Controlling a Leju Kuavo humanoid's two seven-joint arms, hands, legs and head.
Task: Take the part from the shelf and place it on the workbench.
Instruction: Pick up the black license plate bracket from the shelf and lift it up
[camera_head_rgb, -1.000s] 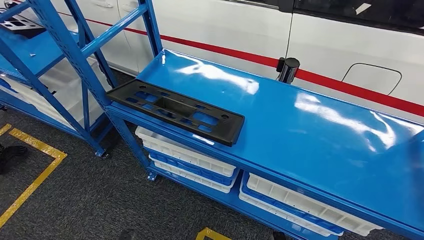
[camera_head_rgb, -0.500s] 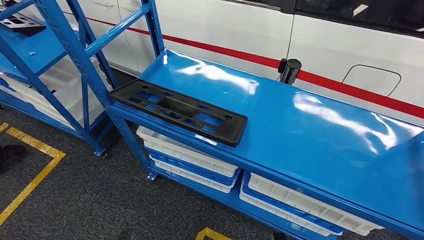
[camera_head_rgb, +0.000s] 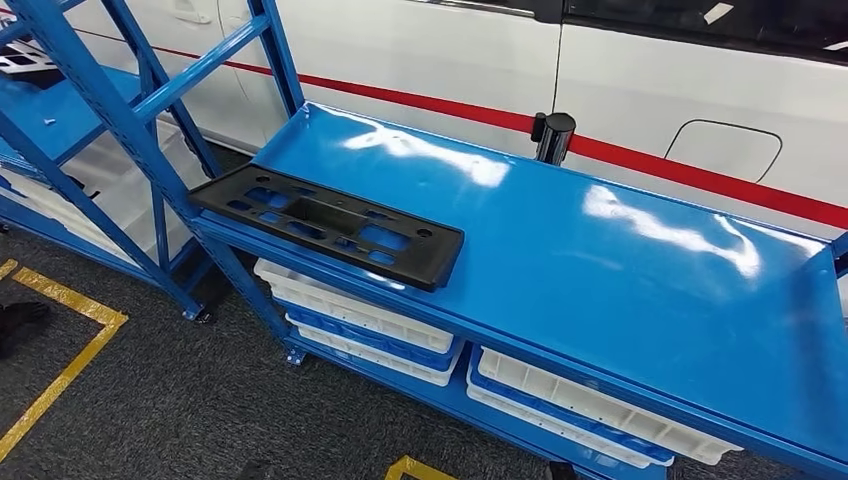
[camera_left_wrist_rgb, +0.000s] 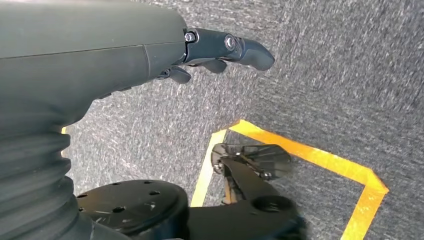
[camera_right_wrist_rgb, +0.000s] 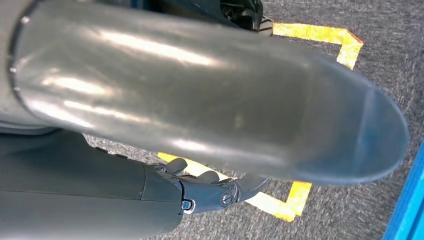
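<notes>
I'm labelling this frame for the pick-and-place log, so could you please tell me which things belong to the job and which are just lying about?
Belongs to the job:
- black part, lying flat at the blue surface's front left corner
- blue workbench
- blue shelf
- left hand and right hand, both hanging over the floor, holding nothing

Just lying about:
- white trays underneath
- black post
- white car
- yellow floor tape

The workbench (camera_head_rgb: 620, 270) top is glossy blue painted metal with bright reflections. The part (camera_head_rgb: 325, 222) looks matt black plastic. White plastic trays (camera_head_rgb: 350, 305) sit beneath. The floor (camera_head_rgb: 150, 400) is rough grey carpet.
</notes>
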